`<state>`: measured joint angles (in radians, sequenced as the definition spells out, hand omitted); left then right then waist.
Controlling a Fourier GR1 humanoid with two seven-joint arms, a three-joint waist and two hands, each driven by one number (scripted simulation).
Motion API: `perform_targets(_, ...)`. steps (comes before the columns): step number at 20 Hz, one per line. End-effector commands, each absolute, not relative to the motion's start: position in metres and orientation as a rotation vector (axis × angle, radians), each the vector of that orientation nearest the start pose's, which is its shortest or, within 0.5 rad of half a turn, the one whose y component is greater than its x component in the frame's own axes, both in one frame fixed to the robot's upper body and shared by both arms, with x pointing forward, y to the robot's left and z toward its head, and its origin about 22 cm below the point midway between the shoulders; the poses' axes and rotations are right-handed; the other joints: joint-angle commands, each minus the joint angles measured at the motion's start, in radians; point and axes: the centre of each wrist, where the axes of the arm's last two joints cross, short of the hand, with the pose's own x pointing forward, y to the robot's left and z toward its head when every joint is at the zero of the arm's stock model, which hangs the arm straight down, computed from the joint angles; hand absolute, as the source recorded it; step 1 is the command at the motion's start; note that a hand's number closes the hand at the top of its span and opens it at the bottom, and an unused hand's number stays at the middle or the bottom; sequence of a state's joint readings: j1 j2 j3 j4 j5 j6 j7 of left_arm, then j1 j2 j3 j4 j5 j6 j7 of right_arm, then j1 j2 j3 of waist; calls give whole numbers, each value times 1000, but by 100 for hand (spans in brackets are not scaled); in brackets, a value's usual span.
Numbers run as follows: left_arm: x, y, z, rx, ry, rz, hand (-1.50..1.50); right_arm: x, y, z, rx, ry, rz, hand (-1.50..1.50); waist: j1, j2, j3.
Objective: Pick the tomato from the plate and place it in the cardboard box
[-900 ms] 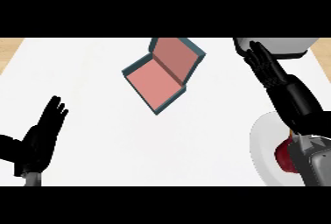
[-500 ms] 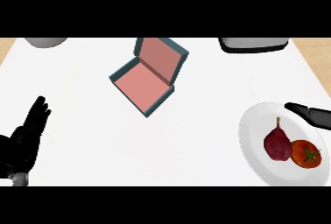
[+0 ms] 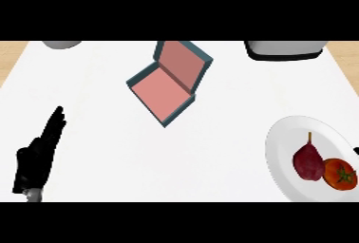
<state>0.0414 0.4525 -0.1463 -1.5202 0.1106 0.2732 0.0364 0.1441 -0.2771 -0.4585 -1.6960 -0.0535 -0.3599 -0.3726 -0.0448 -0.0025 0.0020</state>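
The red tomato with a green stem lies on the white plate at the lower right, touching a dark red pear. The open box, teal outside and pink inside, sits at the upper middle with its lid raised behind it. My left hand rests open at the lower left, fingers straight, far from both. Only a small black tip of my right hand shows at the right edge, just above the tomato.
A grey and black appliance stands at the back right. A grey bowl is at the back left. The white counter lies between the box and the plate.
My right hand has drawn back from over the counter's far right to the right edge, uncovering the plate, tomato and dark red pear. The left hand has stayed put.
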Motion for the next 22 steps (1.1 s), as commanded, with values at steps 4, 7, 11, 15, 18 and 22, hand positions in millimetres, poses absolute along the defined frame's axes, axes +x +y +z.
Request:
perform_targets(4,226,297,0,404,-1427,-180,0,109,-433,69,-1221,-1574,119,-150,14,3,-6)
perform_targets(7,235,302,15,398,-1460,-182,0,96,-433,74,-1155,-1403,319,-150,24,5,-6)
perform_targets(11,226,282,0,396,-1455,-204,0,89,-428,80,-1093,-1145,461,-150,40,8,-6)
perform_targets(15,241,285,9,364,-1452,-191,0,108,-400,97,-1023,-1047,537,-150,48,8,-4)
perform_targets(18,247,290,9,384,-1448,-192,0,122,-381,108,-1000,-1008,544,-150,46,5,-3)
perform_targets(22,235,280,6,392,-1444,-198,0,126,-367,91,-1017,-949,515,-150,45,3,-2)
